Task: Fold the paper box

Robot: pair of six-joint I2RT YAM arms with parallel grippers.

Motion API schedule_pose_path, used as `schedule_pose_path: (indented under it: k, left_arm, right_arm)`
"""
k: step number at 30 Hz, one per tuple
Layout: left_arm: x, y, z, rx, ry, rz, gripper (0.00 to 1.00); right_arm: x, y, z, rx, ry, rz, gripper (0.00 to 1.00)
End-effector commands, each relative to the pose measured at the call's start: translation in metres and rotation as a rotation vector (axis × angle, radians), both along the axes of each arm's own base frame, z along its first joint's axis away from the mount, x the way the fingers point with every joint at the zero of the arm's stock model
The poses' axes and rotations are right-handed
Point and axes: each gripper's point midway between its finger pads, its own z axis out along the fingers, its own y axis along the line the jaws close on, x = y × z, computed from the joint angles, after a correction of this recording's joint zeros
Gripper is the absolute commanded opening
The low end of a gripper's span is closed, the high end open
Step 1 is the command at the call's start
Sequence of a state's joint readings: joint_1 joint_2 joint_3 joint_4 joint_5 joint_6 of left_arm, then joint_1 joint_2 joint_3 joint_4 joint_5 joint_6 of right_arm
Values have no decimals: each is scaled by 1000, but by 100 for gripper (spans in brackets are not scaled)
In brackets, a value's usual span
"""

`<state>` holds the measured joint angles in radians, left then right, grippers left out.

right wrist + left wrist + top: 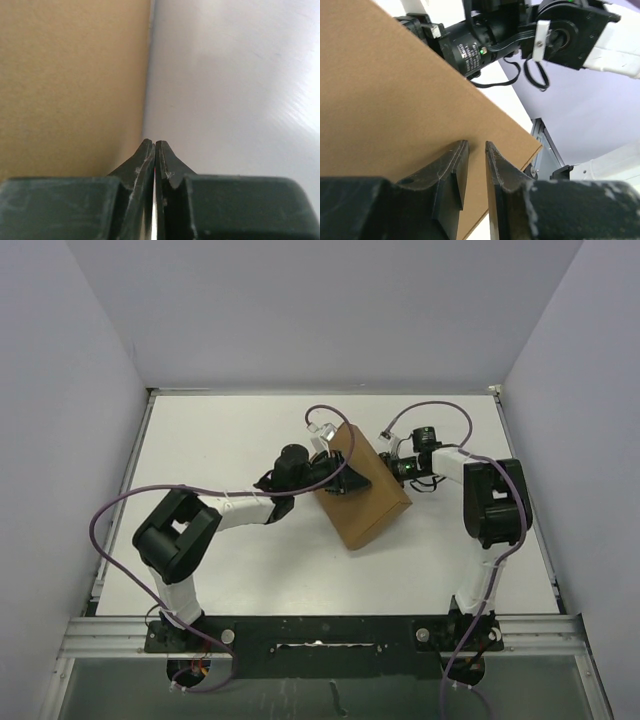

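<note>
On the white table: the paper box, brown, lying flat and turned at a slant.
Left gripper: over the top of the box, jaws a little apart, nothing seen between them.
Right gripper: at the box's right edge, jaws pressed together, holding nothing.

– What encloses the scene?
– A white worktop sits between three plain, pale lavender-grey panels: a back wall, a left wall and a right wall.
– And the near edge?
– A silver metal rail crosses it, with a dull grey surface below. The light is soft and even.
</note>
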<state>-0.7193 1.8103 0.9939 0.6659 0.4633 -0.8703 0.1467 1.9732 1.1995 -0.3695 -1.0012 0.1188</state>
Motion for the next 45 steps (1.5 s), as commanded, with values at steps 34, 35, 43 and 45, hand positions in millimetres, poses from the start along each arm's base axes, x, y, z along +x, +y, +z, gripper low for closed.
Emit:
schedule_pose_path:
  k: [34, 35, 43, 45]
  left_arm:
    - [206, 102, -65, 243, -61, 86, 33]
    - [203, 98, -70, 244, -55, 68, 32]
    - [163, 94, -100, 239, 5, -25, 33]
    - [151, 97, -101, 236, 18, -37, 33]
  right_arm:
    - [-127, -88, 26, -331, -676, 728, 0]
    - [-120, -91, 21, -372, -667, 716, 0]
    - [-57, -109, 7, -563, -645, 617, 0]
    - [-41, -110, 9, -589, -650, 594, 0]
